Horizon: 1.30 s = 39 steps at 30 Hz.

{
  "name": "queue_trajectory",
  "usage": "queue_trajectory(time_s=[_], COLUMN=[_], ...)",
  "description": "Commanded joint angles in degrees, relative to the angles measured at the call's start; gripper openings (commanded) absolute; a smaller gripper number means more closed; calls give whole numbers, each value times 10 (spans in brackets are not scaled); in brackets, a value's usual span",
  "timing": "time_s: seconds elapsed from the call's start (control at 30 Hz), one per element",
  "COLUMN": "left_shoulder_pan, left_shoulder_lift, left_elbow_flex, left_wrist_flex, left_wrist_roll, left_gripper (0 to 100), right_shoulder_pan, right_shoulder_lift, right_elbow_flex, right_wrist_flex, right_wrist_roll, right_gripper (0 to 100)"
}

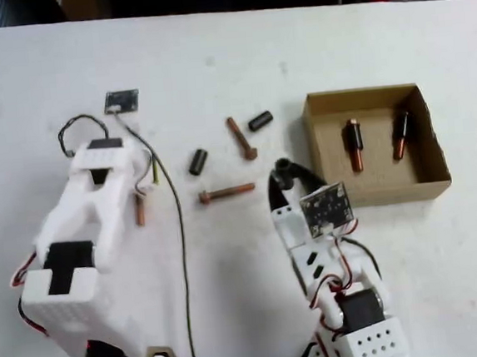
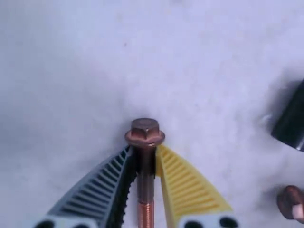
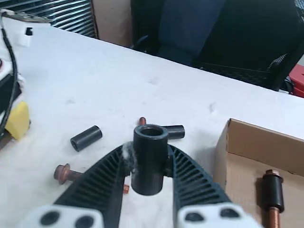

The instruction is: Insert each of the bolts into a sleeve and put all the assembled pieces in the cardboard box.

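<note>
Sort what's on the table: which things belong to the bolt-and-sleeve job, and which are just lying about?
Job: copper hex-head bolt held in left tool; black cylindrical sleeve held in right tool; two loose bolts; two loose sleeves; brown cardboard box holding two assembled pieces.
Lying about: nothing.

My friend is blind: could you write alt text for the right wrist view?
The right hand grips an upright black sleeve over a white table. Two loose sleeves and a bolt lie beyond; a cardboard box holds an assembled bolt.
</note>
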Motion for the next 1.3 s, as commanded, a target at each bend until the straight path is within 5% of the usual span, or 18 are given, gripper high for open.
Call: queue_trajectory(time_s=[0.0,0.4,0.77,1.27], left_shoulder_pan=[15,57,51,67], left_shoulder_lift=[-7,-9,-26,-369], left_elbow_flex=[-18,-23,-35,59], left_wrist_flex=[-9,18,19,-6], left_wrist_roll=[-7,-35,-46,-80], left_gripper=[64,25,22,22], right_shoulder_pan=[-38,-126,-133,-167], right_shoulder_lift=[-9,-7,-10,-6], right_elbow_flex=[5,5,5,5], right_wrist_flex=[2,-29,-122,-169], right_wrist_roll=[-6,-1,-6,-62], right_gripper=[17,17,17,17])
